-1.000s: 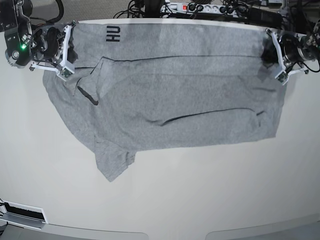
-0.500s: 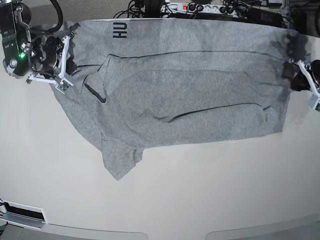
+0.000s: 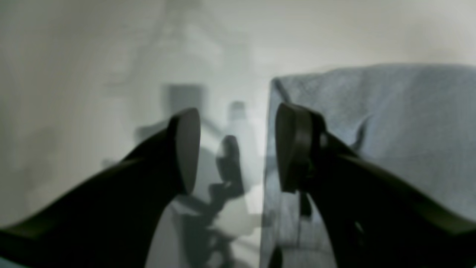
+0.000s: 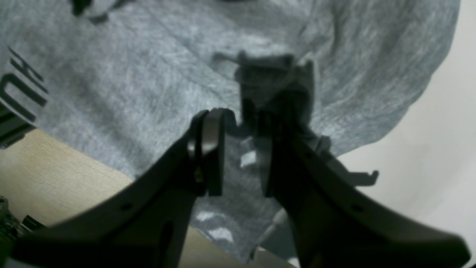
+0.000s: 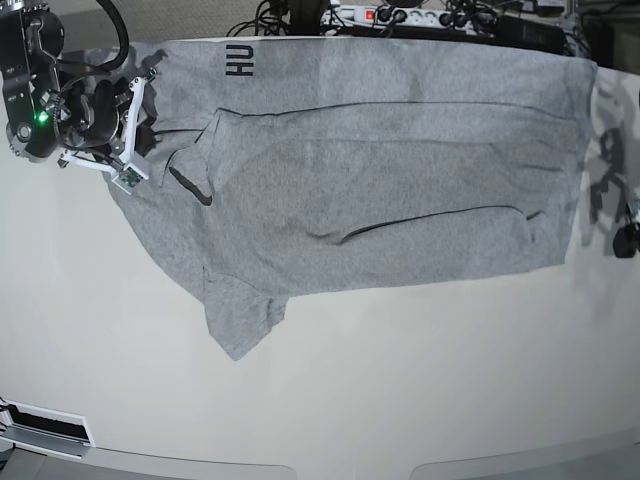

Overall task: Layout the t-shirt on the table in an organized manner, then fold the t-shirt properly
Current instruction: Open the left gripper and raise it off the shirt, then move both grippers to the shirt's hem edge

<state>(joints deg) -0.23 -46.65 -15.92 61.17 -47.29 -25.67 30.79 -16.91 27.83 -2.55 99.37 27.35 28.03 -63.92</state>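
In the left wrist view, the left gripper (image 3: pixel 232 150) is hovering released beside the t-shirt (image 3: pixel 372 123) edge, gripping nothing. In the right wrist view, the right gripper (image 4: pixel 241 149) is hanging slightly parted over grey cloth, seemingly empty. In the base view the t-shirt (image 5: pixel 380 190) is lying creased across the table (image 5: pixel 400 390), its far hem overhanging, so a careless tug risks dragging it off.

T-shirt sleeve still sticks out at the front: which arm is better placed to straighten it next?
Right, probably. The right claw hangs over the t-shirt at the end nearer the sleeve, jaws apart. The left claw, also open, sits beside the opposite edge, over the bare table.
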